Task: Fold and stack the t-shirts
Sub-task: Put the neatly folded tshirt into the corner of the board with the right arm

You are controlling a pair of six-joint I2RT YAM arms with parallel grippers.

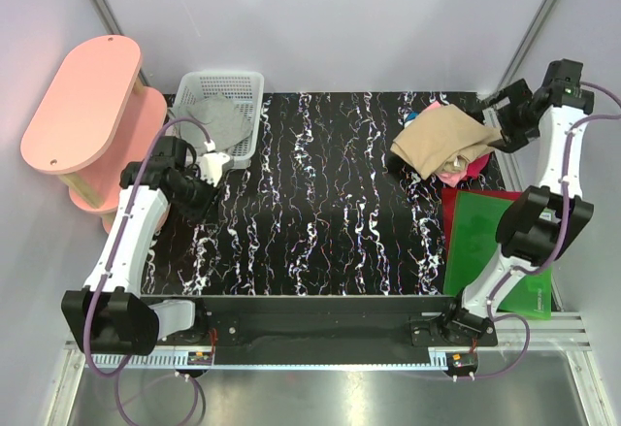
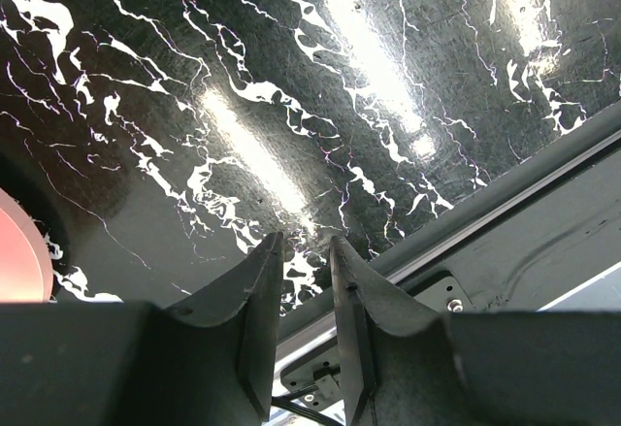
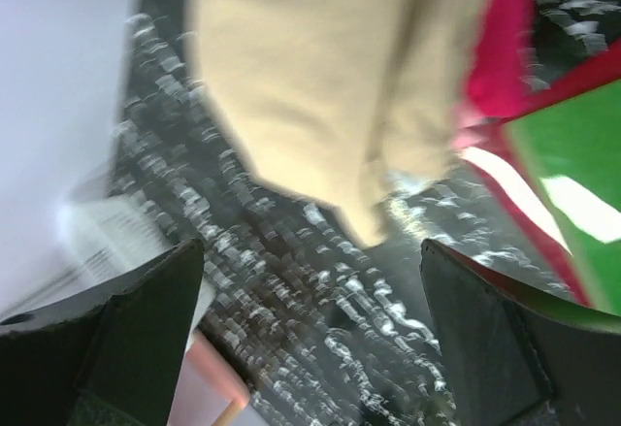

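A folded tan t-shirt (image 1: 444, 140) lies at the far right of the black marbled table, on top of a bright pink t-shirt (image 1: 470, 168). A grey t-shirt (image 1: 221, 123) lies crumpled in the white basket. My right gripper (image 1: 493, 122) hovers just right of the tan shirt, wide open and empty. Its wrist view is blurred and shows the tan shirt (image 3: 320, 77) and the pink shirt (image 3: 500, 57) beyond the right gripper (image 3: 312, 244). My left gripper (image 1: 199, 198) hangs over the table's left side. In its wrist view the left gripper (image 2: 307, 244) stands narrowly open with nothing between its fingers.
A white mesh basket (image 1: 233, 86) sits at the far left, beside a pink two-tier shelf (image 1: 87, 106). A stiff green sheet (image 1: 490, 242) lies on a red sheet (image 1: 451, 203) at the right. The table's near rail (image 2: 505, 222) runs under the left wrist.
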